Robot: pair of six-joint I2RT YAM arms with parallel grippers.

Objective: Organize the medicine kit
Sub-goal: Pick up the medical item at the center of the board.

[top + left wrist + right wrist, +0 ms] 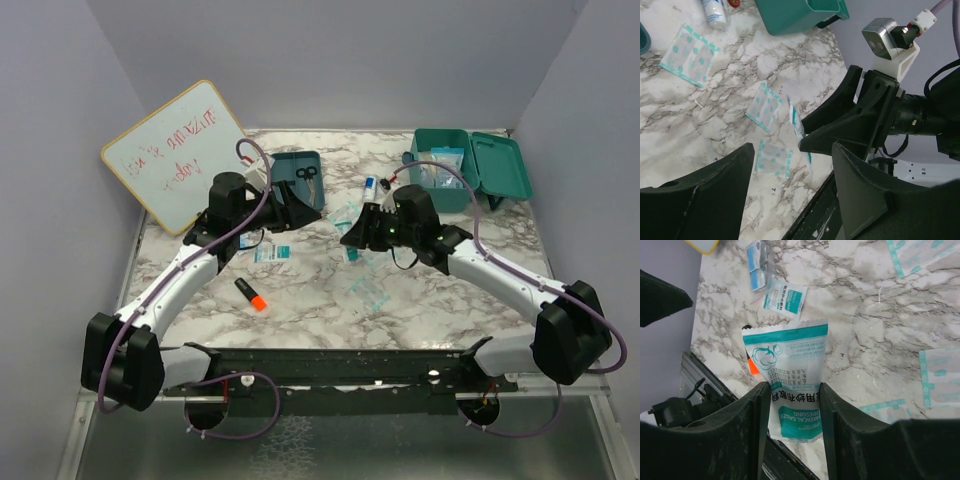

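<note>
The right gripper (792, 390) is squeezing a white and green packet (787, 355) tight between its two fingers, over the marble table (865, 315). The left gripper (792, 150) is hanging with its fingers wide apart, and nothing is sitting between them. The medicine kit (497, 165) is sitting open at the upper right of the top view. Little plaster packs (687, 47) are lying on the table.
</note>
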